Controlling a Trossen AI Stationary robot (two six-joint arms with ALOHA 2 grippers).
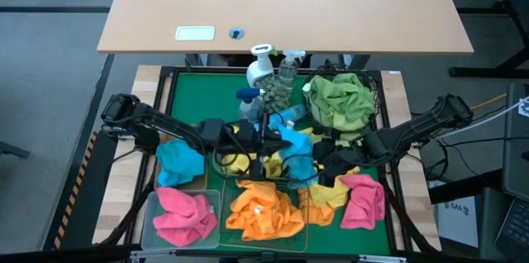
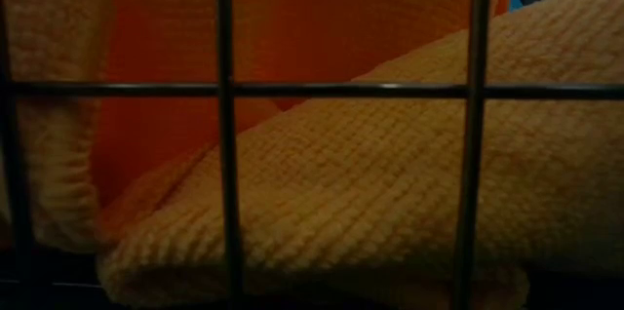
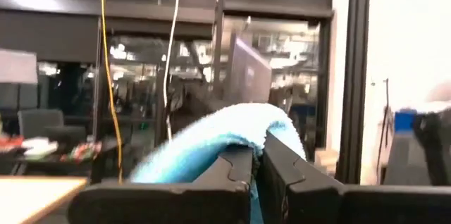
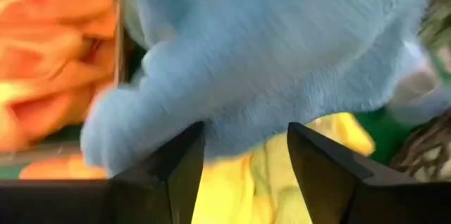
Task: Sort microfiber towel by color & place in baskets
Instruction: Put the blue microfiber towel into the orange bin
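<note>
A: Starting from the left, what was in the clear pale plastic bin [image 1: 151,213]?

B: A pink towel [image 1: 182,217], at the table's front left corner. Just behind it a bunched teal-blue towel [image 1: 179,161] covered whatever held it; I could not make out a tub under it.

A: And the left arm?

B: It reached in from the left edge toward the middle. The left gripper [image 3: 259,159] had its fingers pressed together on a light blue towel [image 3: 211,143], which draped out of them in the wrist view.

A: What sat in the centre?

B: Orange towels [image 1: 264,209] in the green wire rectangular basket [image 1: 302,231] at the front edge; the low view looked through its bars [image 2: 224,135] at orange cloth. Behind stood spray bottles [image 1: 263,69], and yellow towels [image 1: 240,160] lay loose near the gripper.

A: The right gripper?

B: The right gripper [image 4: 245,157] hovered by the centre pile, fingers apart, with blue cloth just beyond the tips and yellow below. Nothing was clamped.

A: Further right?

B: A green towel [image 1: 339,102] filled the round black wire-mesh basket [image 1: 374,89] at the back right, and a second pink towel [image 1: 362,198] lay at the front right.
</note>
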